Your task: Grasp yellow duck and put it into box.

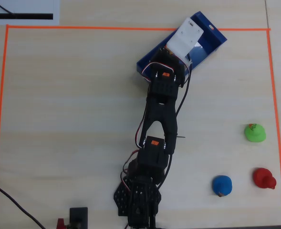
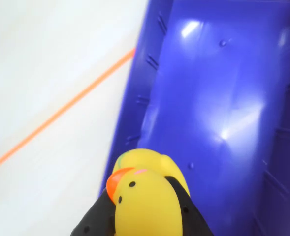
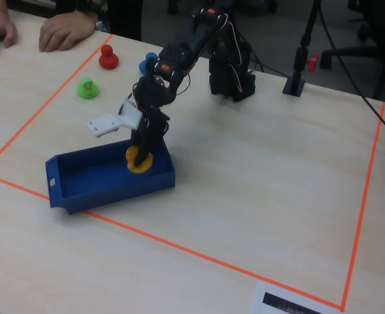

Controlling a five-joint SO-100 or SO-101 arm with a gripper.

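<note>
— One thing matters now: where is the yellow duck (image 2: 147,199) relative to the box (image 3: 81,186)?

— Clamped between the jaws, which are closed on its body. In the fixed view it hangs inside the box's near-right end, low, just at the floor; I cannot tell if it touches.

— And the box's long axis?

— It runs away from the duck in the wrist view. Opening should drop it inside, I judge.

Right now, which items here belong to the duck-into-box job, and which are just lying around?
Part of the job:
- yellow duck, held in the gripper over the box
- box, blue

Lying about:
- green duck
- blue duck
- red duck
</note>
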